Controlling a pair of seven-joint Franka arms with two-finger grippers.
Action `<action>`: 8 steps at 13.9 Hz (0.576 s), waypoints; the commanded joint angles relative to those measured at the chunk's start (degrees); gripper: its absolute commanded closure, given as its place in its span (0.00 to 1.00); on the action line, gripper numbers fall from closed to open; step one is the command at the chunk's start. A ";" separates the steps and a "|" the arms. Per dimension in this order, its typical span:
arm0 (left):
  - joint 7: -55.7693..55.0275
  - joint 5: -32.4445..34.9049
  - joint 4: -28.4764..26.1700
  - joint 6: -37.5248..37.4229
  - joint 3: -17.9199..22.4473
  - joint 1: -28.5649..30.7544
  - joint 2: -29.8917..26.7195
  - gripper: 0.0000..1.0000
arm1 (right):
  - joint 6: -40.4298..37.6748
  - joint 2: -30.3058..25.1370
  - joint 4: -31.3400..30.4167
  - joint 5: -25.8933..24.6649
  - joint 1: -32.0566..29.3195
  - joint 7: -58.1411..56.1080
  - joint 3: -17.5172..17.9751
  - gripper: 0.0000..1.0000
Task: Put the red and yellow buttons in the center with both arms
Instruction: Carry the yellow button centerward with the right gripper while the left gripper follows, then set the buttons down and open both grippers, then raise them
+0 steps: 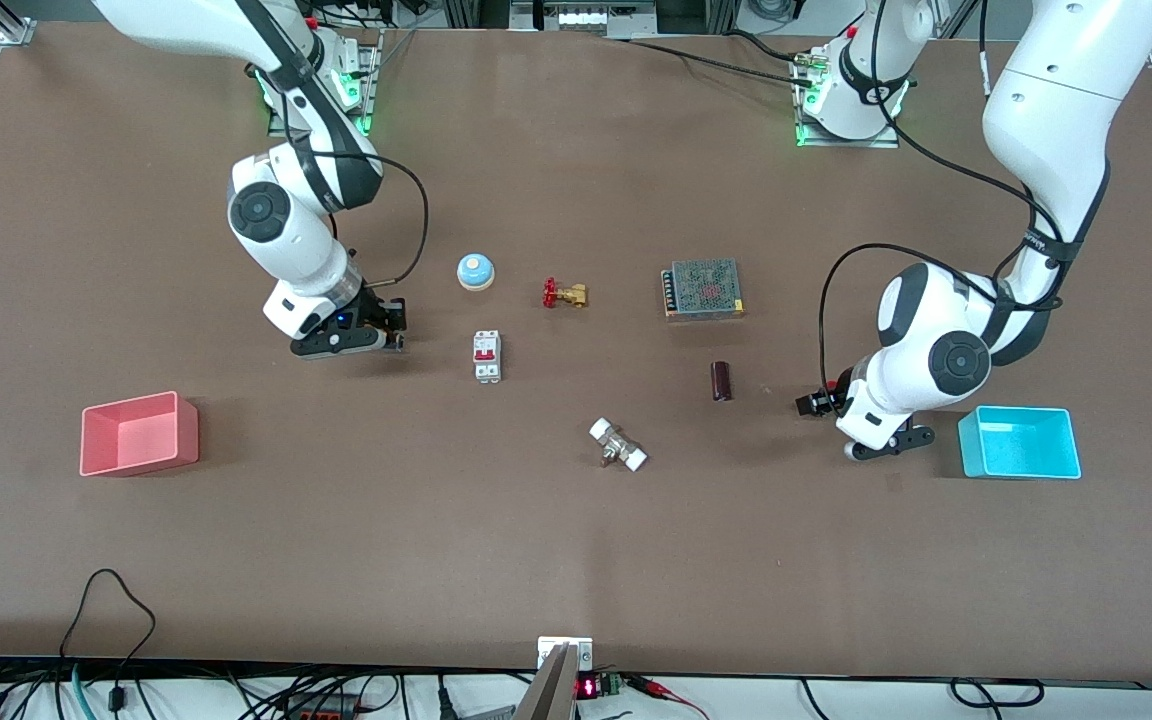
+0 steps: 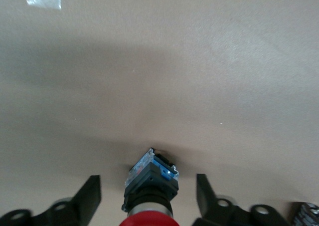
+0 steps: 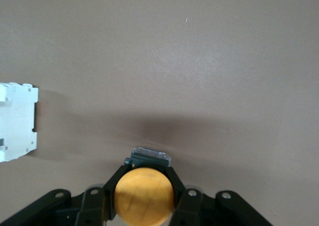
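The red button point(image 2: 149, 186) shows in the left wrist view with its black and blue body on the brown tabletop point(image 1: 576, 520) and its red cap toward the camera. My left gripper point(image 1: 821, 403) is low beside the cyan bin; in its wrist view point(image 2: 147, 178) its fingers stand wide apart on either side of the button, not touching it. My right gripper point(image 1: 394, 328) is low near the white circuit breaker; in its wrist view point(image 3: 145, 167) it is shut on the yellow button point(image 3: 144, 196). Neither button shows clearly in the front view.
A blue dome point(image 1: 475, 270), a brass valve point(image 1: 564, 294), a white circuit breaker point(image 1: 487, 355), a metal power supply point(image 1: 704, 288), a dark cylinder point(image 1: 722, 381) and a white-ended fitting point(image 1: 618, 444) lie mid-table. A pink bin point(image 1: 139, 433) and a cyan bin point(image 1: 1021, 442) stand at the ends.
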 commanded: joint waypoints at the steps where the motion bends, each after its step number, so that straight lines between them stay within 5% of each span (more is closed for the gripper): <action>1: 0.12 0.91 -0.37 -4.92 -0.28 0.03 -6.07 0.00 | 0.59 1.21 0.78 -1.27 0.11 1.28 -0.05 0.67; 4: 6.16 0.91 3.92 -10.27 -0.10 0.46 -9.69 0.00 | 0.86 2.09 0.96 -2.33 0.11 1.19 -0.14 0.64; 8: 15.66 1.00 17.89 -24.76 0.51 1.25 -9.78 0.00 | 0.77 2.09 1.05 -2.33 0.02 1.19 -0.14 0.50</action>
